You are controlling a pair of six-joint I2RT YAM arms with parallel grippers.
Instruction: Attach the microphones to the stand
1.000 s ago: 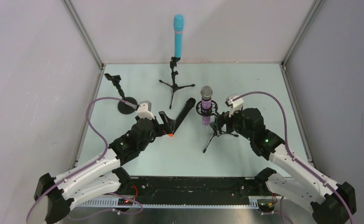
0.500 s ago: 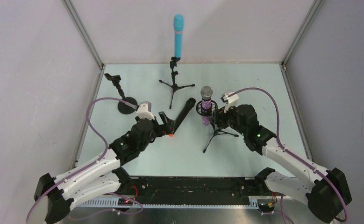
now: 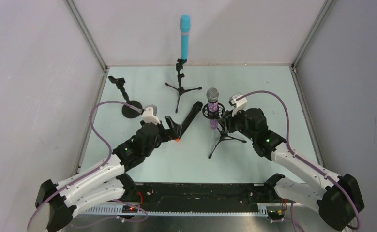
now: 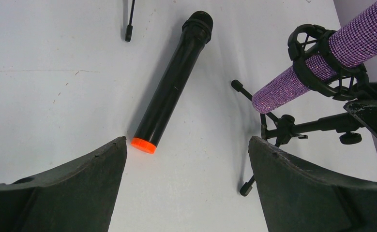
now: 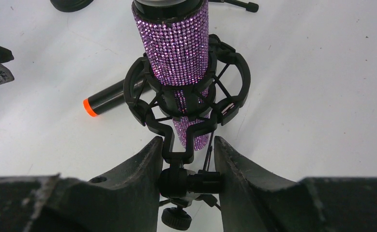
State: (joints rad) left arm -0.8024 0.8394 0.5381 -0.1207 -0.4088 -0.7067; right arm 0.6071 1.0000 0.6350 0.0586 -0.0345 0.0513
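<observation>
Pale green table (image 3: 145, 77); grey walls (image 3: 138, 34); metal corner posts (image 3: 86, 36).

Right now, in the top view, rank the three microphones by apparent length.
1-2. turquoise microphone and black microphone: about alike.
3. purple microphone: slightly shorter, though its tilt makes that unsure.

Top cam: fixed, high behind the arm bases, looking down over the whole tabletop (image 3: 186, 159). Left wrist cam: well above the surface, facing forward-right. Right wrist cam: tight on the tripod stand (image 5: 188, 182), facing left. All three share purple mic (image 4: 278, 89) and black mic (image 4: 172, 87).
</observation>
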